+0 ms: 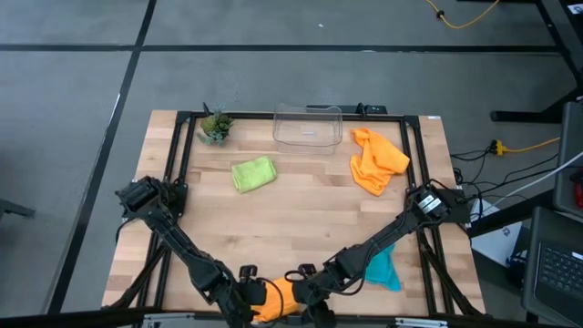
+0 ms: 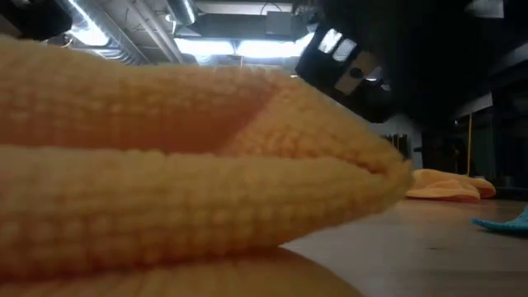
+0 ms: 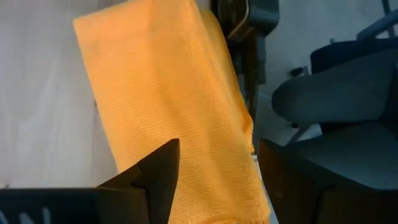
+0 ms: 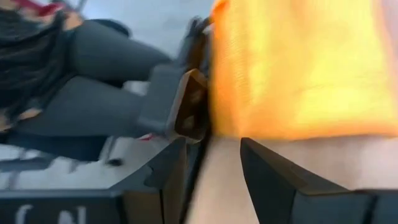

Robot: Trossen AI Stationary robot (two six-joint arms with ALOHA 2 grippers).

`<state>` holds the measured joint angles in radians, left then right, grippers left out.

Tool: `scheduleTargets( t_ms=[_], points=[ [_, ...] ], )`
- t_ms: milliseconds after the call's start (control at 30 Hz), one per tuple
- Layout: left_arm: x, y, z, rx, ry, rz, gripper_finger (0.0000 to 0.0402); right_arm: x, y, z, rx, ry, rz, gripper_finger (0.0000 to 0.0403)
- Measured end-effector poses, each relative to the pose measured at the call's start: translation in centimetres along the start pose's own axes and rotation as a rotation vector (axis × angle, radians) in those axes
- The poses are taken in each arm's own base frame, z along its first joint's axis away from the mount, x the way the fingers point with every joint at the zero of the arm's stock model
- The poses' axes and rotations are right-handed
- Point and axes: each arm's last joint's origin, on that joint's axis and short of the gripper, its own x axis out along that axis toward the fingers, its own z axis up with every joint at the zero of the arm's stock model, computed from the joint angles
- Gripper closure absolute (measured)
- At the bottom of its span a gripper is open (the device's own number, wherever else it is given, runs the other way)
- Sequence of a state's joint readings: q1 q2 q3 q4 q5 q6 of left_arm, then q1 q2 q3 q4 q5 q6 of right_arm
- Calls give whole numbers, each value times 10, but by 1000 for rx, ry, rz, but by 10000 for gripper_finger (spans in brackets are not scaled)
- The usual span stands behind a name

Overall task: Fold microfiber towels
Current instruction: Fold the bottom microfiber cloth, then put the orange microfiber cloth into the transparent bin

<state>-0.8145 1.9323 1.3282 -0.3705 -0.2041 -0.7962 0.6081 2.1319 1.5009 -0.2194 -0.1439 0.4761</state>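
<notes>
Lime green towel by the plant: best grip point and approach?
The lime green towel lies neatly folded and flat on the table, apart from the potted plant and clear bin. Probably pinch a raised edge or corner on its near side, coming straight down with fingers across the fold. The near side is open wood, so it looks like the freest approach.

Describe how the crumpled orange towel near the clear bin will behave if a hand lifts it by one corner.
The crumpled orange towel lies in soft, loose folds, so it will probably hang limp and unfurl. Its thin cloth looks light. The textured weave seen on the other orange towel suggests it grips well rather than slipping.
</notes>
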Motion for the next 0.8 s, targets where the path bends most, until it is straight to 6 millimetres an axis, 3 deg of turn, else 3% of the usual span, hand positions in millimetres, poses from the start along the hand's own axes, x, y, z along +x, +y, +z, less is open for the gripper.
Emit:
scheduleTargets(
  t_ms=[400, 533, 633, 800],
  points=[
    [-15, 16, 15, 32, 30, 23, 186, -11, -4, 23, -113, -156, -212, 248],
    [-18, 30, 9, 45, 131, 125, 188, 0, -14, 24, -135, -200, -268, 248],
    [-36, 41, 8, 47, 206, 201, 188, 6, -19, 24, -134, -214, -266, 248],
    [-81, 59, 11, 49, 228, 334, 188, 3, -20, 35, -131, -313, -240, 248]
  ],
)
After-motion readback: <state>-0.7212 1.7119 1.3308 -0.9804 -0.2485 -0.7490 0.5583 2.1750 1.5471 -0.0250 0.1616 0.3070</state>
